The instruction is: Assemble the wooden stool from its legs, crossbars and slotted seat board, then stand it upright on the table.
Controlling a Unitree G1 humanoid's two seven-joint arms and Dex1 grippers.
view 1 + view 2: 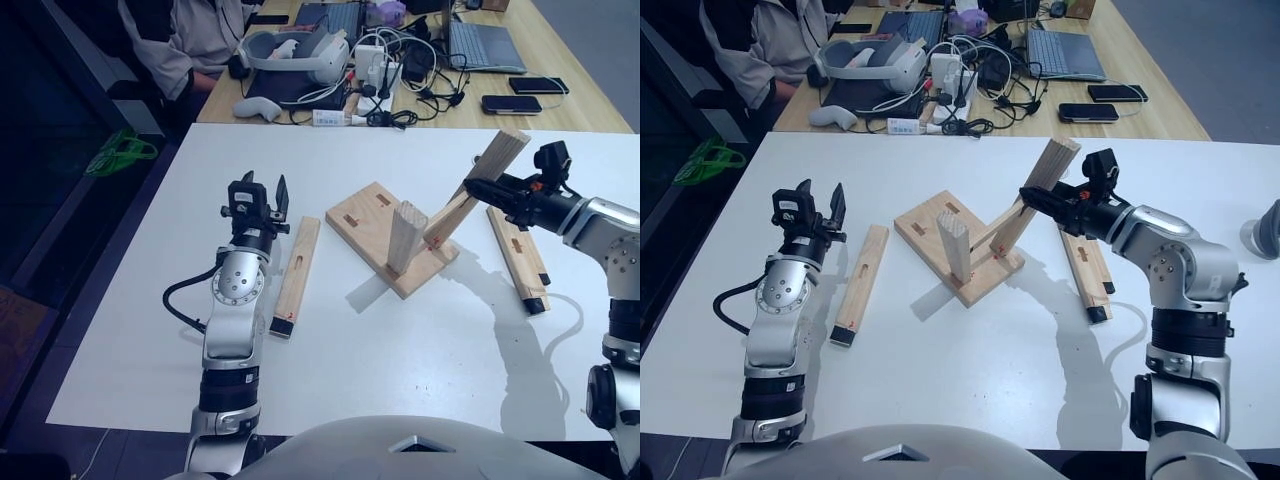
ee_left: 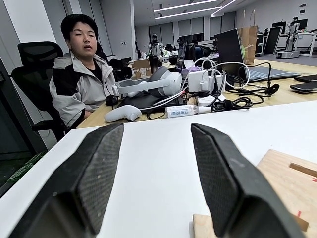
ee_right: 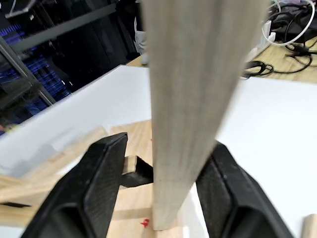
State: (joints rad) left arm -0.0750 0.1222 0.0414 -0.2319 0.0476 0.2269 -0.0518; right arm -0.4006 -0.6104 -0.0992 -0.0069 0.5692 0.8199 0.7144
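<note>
Your right end effector (image 1: 478, 186) is part open around the tilted leg (image 1: 505, 148). Stand it straight, then push its foot into the board (image 1: 356, 216) slot. Left end effector (image 1: 262, 192) hangs open.

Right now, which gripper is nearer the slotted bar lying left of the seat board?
Left. The left gripper is open close by the slotted bar's far end; the right gripper is beyond the seat board, part open around a tilted leg.
</note>
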